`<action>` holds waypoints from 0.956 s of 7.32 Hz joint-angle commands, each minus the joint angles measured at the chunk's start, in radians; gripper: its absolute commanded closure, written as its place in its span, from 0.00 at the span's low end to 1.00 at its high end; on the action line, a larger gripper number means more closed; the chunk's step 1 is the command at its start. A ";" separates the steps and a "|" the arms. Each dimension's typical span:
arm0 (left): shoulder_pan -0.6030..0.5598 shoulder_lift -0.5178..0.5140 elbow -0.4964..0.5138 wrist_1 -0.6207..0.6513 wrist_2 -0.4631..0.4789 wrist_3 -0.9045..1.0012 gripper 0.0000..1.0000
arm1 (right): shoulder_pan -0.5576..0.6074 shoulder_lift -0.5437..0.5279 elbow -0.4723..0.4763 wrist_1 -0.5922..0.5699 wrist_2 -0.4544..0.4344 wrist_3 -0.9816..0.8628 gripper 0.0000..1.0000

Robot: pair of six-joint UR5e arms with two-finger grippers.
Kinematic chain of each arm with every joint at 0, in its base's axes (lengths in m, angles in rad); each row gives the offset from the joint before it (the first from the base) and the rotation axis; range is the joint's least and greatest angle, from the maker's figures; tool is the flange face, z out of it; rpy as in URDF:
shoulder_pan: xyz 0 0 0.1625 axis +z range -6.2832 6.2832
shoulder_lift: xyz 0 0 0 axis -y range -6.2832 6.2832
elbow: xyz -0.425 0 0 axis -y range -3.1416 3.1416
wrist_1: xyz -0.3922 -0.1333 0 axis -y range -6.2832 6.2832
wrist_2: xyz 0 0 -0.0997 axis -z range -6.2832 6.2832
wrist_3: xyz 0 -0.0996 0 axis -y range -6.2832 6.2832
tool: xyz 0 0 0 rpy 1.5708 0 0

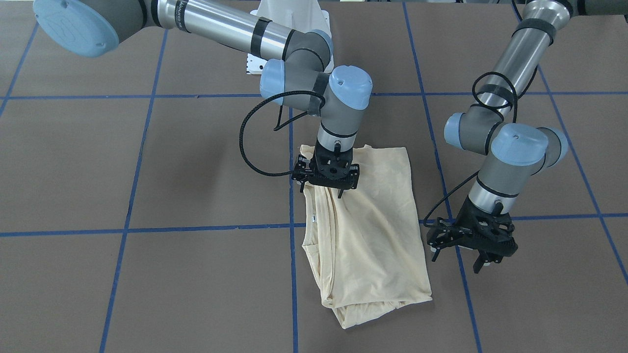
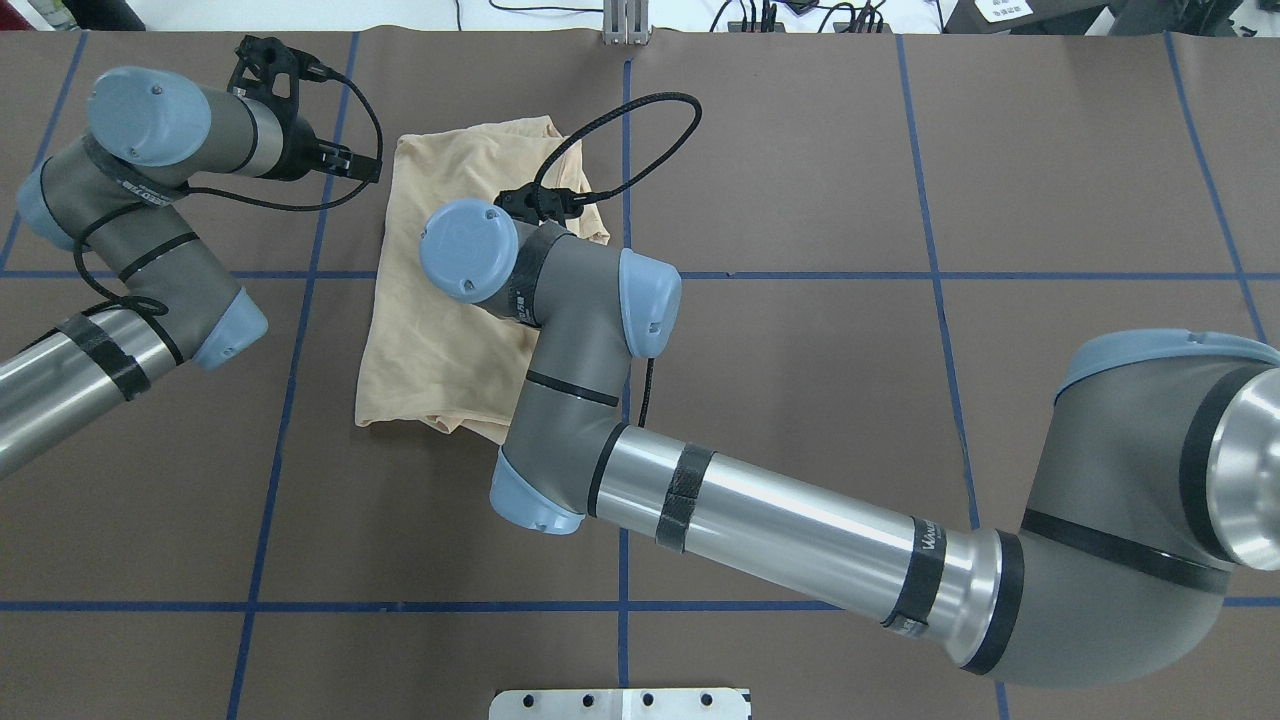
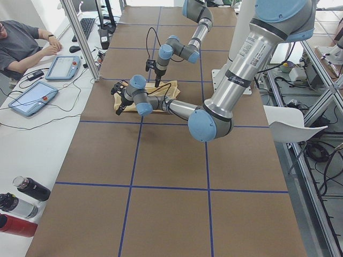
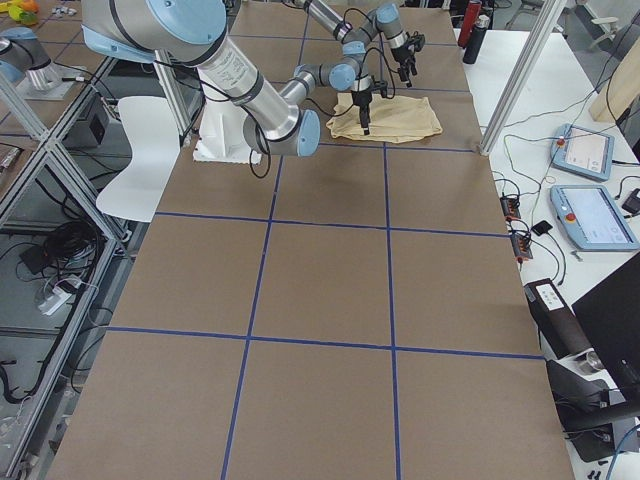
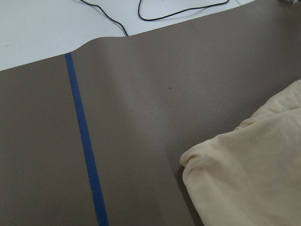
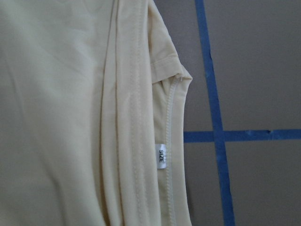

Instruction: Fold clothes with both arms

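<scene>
The clothes are one pale cream-yellow shirt (image 1: 378,235), lying folded lengthwise on the brown table and also seen from overhead (image 2: 440,310). Its small white neck label (image 6: 160,156) sits at the folded collar edge (image 1: 314,218). My right gripper (image 1: 321,191) hangs open just over the shirt's near-robot end, fingers spread and nothing between them. My left gripper (image 1: 457,261) hovers open over bare table, beside the shirt's long edge and apart from it. The left wrist view catches only a rounded corner of the shirt (image 5: 254,174). No print shows.
Blue tape lines (image 1: 211,228) grid the brown table cover. The white pedestal base (image 1: 289,19) stands behind the shirt. A person sits at a side desk with tablets (image 3: 32,96); bottles (image 3: 21,206) stand there too. A metal frame post (image 3: 80,43) rises at the table's edge.
</scene>
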 commanded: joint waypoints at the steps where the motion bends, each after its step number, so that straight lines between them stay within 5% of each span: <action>1: 0.000 0.000 0.000 0.000 0.000 0.000 0.00 | -0.014 0.001 -0.018 -0.004 -0.021 -0.071 0.00; 7: 0.003 0.000 -0.011 -0.002 -0.002 -0.031 0.00 | 0.004 -0.028 0.034 -0.163 -0.058 -0.252 0.01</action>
